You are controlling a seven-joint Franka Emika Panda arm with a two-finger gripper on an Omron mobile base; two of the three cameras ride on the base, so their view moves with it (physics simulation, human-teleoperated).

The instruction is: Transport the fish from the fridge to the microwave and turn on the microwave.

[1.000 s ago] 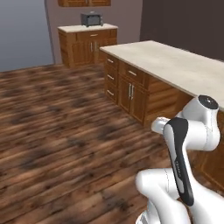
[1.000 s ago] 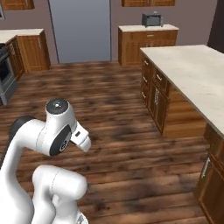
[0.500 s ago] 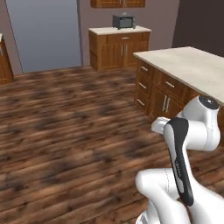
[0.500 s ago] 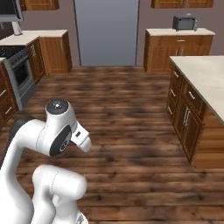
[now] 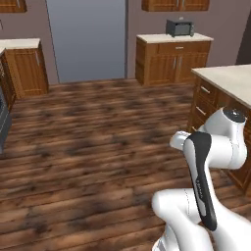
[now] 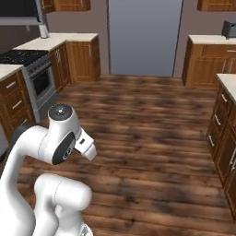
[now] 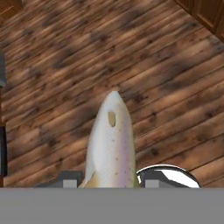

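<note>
Even soft rendered light, faint floor (image 5: 98, 147) shadows, slightly blurry, no glare

The fish's (image 7: 110, 144) tail end is hidden behind the grey band low in the hand view. The microwave (image 5: 179, 27) is far off and small. The stove (image 6: 28, 69) is cut off by the edge.

Dark plank floor (image 5: 88, 142), wooden cabinets (image 5: 174, 61), mauve walls (image 5: 135, 19).
</note>
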